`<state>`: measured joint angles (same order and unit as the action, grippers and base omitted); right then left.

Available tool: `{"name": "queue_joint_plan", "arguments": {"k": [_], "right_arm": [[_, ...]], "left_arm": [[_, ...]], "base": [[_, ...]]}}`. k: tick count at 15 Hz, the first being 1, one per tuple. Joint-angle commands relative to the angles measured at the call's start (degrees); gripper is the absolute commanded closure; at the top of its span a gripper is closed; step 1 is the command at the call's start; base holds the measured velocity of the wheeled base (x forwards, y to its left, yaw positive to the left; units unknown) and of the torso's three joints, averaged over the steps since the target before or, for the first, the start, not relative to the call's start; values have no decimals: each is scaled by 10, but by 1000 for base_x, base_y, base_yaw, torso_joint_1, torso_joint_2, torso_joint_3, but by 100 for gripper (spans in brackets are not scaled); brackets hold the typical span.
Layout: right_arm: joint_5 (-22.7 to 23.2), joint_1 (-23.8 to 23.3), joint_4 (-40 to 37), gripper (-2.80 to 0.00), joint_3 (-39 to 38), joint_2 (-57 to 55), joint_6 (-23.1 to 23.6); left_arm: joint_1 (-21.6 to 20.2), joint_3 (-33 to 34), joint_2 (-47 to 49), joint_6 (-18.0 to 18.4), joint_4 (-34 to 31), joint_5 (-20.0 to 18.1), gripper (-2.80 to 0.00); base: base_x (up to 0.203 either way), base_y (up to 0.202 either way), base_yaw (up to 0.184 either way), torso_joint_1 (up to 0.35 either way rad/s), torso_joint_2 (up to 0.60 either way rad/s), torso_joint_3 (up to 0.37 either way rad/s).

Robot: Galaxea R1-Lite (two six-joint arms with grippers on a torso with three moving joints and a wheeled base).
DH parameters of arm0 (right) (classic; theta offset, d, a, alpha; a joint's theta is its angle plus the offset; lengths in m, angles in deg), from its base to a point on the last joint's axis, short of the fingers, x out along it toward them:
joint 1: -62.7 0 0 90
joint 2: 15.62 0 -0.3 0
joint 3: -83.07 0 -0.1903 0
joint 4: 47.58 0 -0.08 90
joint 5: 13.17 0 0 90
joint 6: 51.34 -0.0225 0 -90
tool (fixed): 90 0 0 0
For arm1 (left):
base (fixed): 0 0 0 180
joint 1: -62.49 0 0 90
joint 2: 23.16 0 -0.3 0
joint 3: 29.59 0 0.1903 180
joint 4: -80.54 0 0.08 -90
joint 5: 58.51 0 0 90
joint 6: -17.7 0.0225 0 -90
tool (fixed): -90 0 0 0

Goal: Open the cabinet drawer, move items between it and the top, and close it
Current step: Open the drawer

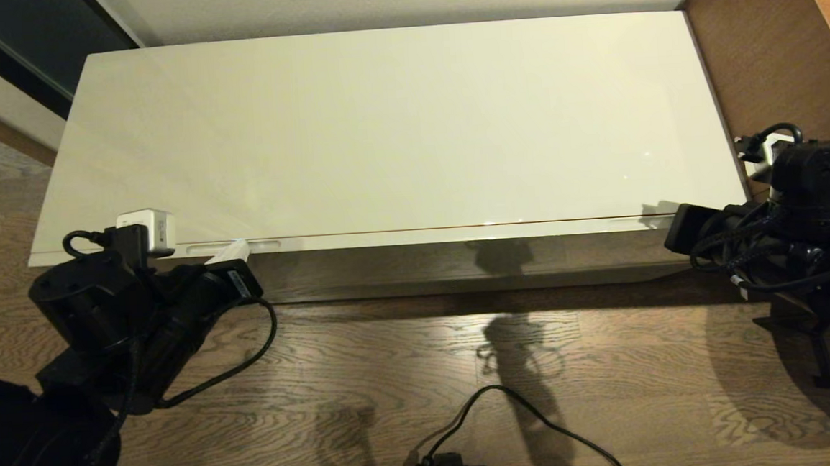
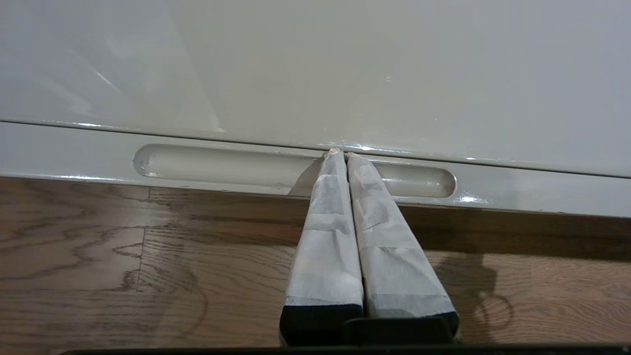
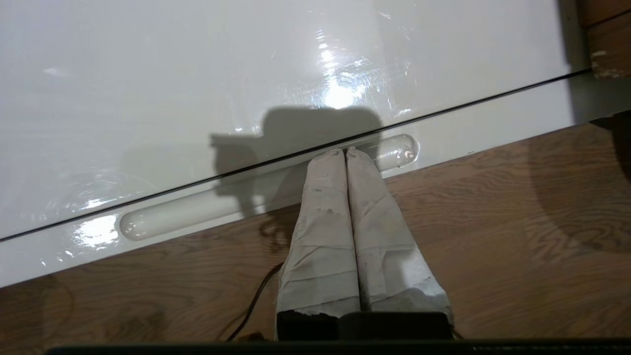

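While drawer [image 2: 542, 190] closed, left claw [image 2: 340, 157] (pinched together) touches slot handle [image 2: 207, 165].

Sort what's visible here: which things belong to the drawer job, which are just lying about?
Job:
cabinet drawer, closed
left slot handle
right slot handle
cabinet top
left gripper
right gripper

Lying about:
black cable on the wood floor

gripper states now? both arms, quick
Left end effector: closed, holding nothing, tips in the left slot handle of the cabinet drawer.
Right end effector: closed, holding nothing, tips at the right slot handle.
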<state>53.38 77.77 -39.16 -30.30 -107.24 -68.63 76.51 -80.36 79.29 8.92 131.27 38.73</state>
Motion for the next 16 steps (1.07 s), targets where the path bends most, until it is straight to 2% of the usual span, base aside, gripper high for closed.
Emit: {"name": "queue_joint_plan", "arguments": {"k": [1, 5, 8, 11, 16], "right_arm": [[-1, 1, 0, 0, -2, -8, -10], [1, 1, 0, 0, -9, -29, -40], [3, 1, -6, 0, -26, -20, -40], [3, 1, -6, 0, -48, -17, -45], [5, 1, -6, 0, -100, -10, -67]], "left_arm": [[0, 2, 1, -1, 3, 1, 0], [0, 16, 6, -6, 5, 2, 0], [0, 24, 3, -7, 9, 1, 0], [0, 39, -1, -36, 9, -2, 0], [-3, 92, -7, -55, 8, -3, 0]], "base": [[0, 0, 0, 0, 0, 0], [0, 0, 0, 0, 0, 0], [0, 0, 0, 0, 0, 0], [0, 0, 0, 0, 0, 0], [0, 0, 0, 0, 0, 0]]}}
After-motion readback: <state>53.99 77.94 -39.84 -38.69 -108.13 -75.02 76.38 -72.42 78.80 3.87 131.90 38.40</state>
